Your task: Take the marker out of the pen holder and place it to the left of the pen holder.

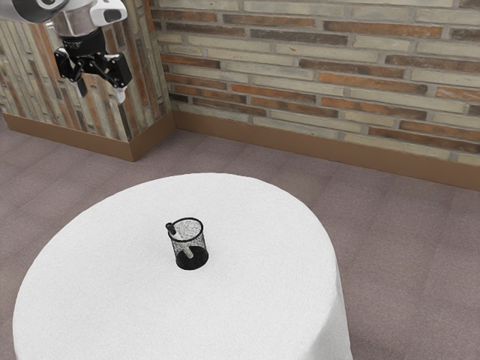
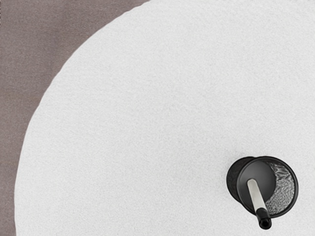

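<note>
One continuous grey-brown floor (image 1: 405,247) extends around the round table (image 1: 112,277), which is fitted with a white cover. The hand (image 1: 101,94) is raised, well apart from the pen holder, its two fingers spread with nothing between them. The pen holder (image 1: 192,259), a black mesh cylinder, stands upright on the table. The marker (image 2: 256,193) is inside it, tilted against the rim, black end up and projecting past the rim.
</note>
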Controlling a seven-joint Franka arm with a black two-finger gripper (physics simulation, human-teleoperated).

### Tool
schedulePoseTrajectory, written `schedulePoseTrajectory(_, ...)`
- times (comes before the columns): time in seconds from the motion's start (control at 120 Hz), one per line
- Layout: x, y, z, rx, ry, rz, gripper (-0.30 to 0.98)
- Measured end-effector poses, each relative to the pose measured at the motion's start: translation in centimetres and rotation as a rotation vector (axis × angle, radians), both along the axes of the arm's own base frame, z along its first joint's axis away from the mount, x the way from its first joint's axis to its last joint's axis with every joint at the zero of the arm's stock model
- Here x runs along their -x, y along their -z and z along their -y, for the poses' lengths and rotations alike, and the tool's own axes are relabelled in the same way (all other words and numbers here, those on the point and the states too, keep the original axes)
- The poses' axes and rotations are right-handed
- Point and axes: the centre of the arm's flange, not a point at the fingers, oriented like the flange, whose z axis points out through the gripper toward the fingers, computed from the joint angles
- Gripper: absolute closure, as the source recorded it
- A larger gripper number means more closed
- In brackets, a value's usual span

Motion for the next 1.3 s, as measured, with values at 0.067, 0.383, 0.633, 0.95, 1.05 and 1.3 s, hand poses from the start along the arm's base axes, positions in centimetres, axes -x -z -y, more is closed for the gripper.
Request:
schedulePoseTrajectory(0.067,0.0,0.0,-0.2,0.008,-0.012,0.002,0.0)
schedulePoseTrajectory(0.383,0.4,-1.2,12.1,-0.213,-0.215,0.087,0.0)
schedulePoseTrajectory(0.633,-1.6,11.5,6.7,-0.215,-0.526,0.167,0.0)
schedulePoseTrajectory(0.95,-7.2,24.3,6.3,0.057,-0.939,0.237,0.04)
schedulePoseTrajectory(1.05,-8.5,27.6,6.4,0.166,-0.965,0.184,0.05)
schedulePoseTrajectory(1.3,-4.2,19.7,0.5,0.244,-1.067,0.172,0.03)
